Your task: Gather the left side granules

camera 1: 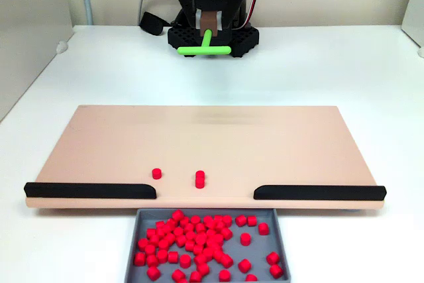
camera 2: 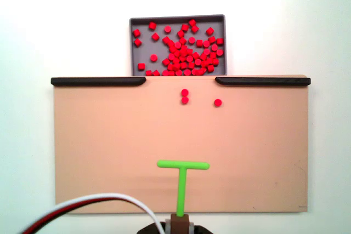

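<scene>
White tabletop (camera 1: 59,91) is seen under everything, with a pale wall behind in a fixed view. A large tan board (camera 1: 205,144) is laid flat on it, and two black rails (camera 1: 89,191) are set along its near edge in that view, left and right, with a gap between them. A grey tray (camera 1: 142,230) is placed just beyond that gap, touching the board edge. The arm's black base (camera 1: 212,38) is seen at the far side. A green T-shaped pusher (camera 2: 182,182) is pinched by its stem in the gripper (camera 2: 180,222), bar held over the board, well apart from the granules. Most granules (camera 2: 184,53) are heaped in the tray; three loose granules (camera 2: 185,96) are left on the board near the gap.
</scene>
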Controlling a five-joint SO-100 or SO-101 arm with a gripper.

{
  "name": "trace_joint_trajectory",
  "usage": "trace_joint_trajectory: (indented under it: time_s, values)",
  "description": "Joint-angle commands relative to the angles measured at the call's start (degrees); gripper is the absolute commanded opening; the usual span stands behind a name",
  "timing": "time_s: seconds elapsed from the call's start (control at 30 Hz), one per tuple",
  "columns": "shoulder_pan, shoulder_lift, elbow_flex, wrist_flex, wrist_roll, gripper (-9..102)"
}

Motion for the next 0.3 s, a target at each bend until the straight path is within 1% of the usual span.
trace_joint_trajectory:
  time_s: [0.0, 0.27]
  values:
    - [-0.4, 1.3, -1.3, 0.1, 0.1, 0]
    - [-0.5, 1.6, -1.3, 0.1, -0.2, 0]
